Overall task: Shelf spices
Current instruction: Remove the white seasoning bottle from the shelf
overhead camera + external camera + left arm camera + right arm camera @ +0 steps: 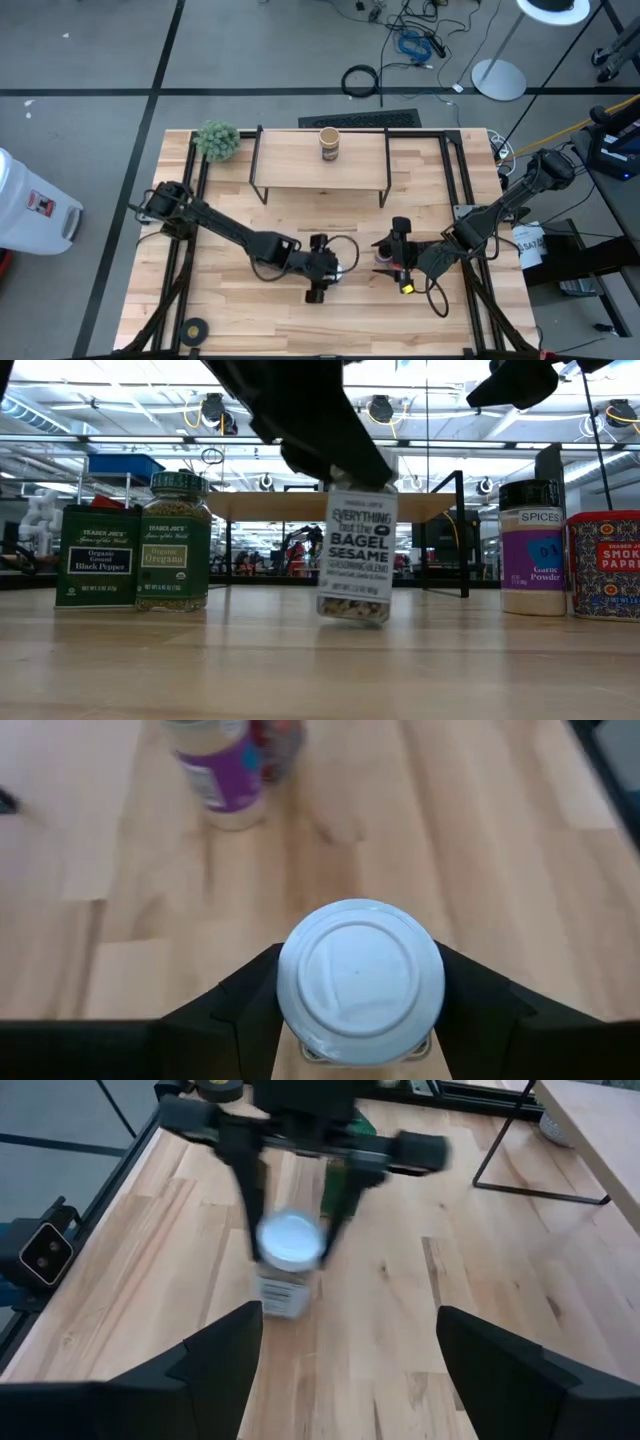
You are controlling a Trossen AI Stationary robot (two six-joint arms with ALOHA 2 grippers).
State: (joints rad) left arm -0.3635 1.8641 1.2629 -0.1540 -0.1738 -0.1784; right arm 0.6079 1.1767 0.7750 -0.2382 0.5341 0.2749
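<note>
One white-lidded jar [357, 555] sits clamped in the left gripper's [358, 1010] jaws near desk centre, about six o'clock of the shelf [320, 160]. Probably light, rigid, slick glass, best held just below the lid. The right gripper [348, 1350], at three o'clock, has jaws apart.

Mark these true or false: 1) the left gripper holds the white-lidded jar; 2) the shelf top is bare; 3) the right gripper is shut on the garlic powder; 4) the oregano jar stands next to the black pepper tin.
1) True: the left gripper grips the white-lidded jar, its fingers either side of the lid.
2) False: a tan cylinder stands on the shelf.
3) False: the right gripper is open and empty; the garlic powder stands beside the smoked paprika tin on the table.
4) True: the oregano jar sits right beside the black pepper tin.
</note>
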